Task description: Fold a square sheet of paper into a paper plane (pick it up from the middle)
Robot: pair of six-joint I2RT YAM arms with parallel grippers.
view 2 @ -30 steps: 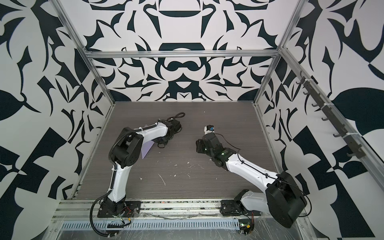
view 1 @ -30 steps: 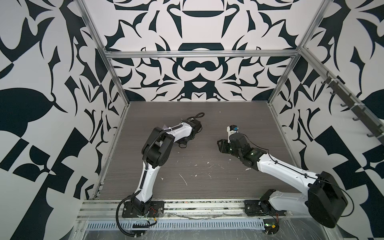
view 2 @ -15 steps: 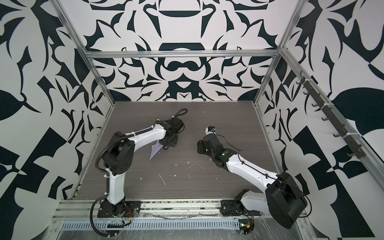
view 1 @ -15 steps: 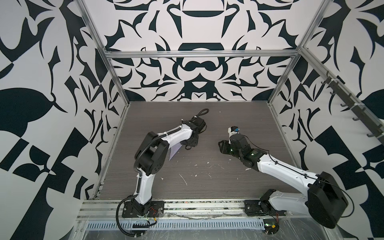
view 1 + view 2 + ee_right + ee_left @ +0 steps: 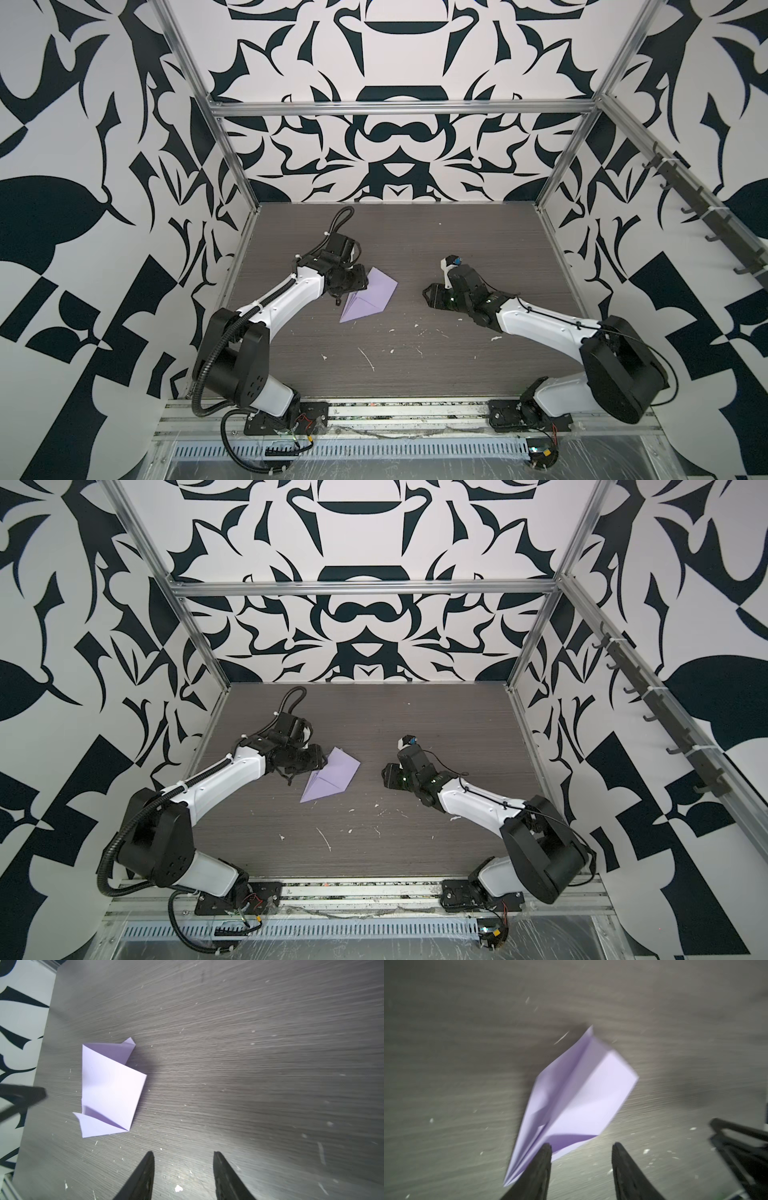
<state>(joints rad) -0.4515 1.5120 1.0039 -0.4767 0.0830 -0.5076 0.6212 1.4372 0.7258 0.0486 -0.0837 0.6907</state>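
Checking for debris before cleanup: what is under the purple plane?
The plane lies on the grey table, white flecks nearby. Whatever is directly beneath is covered by paper and cannot be seen.

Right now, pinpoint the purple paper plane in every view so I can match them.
Top view: paper plane left of centre, beside the left gripper.
Top view: paper plane, same spot.
Left wrist: paper plane just ahead of the left gripper.
Right wrist: paper plane ahead of the right gripper.
Shared landmark: the left gripper beside it.
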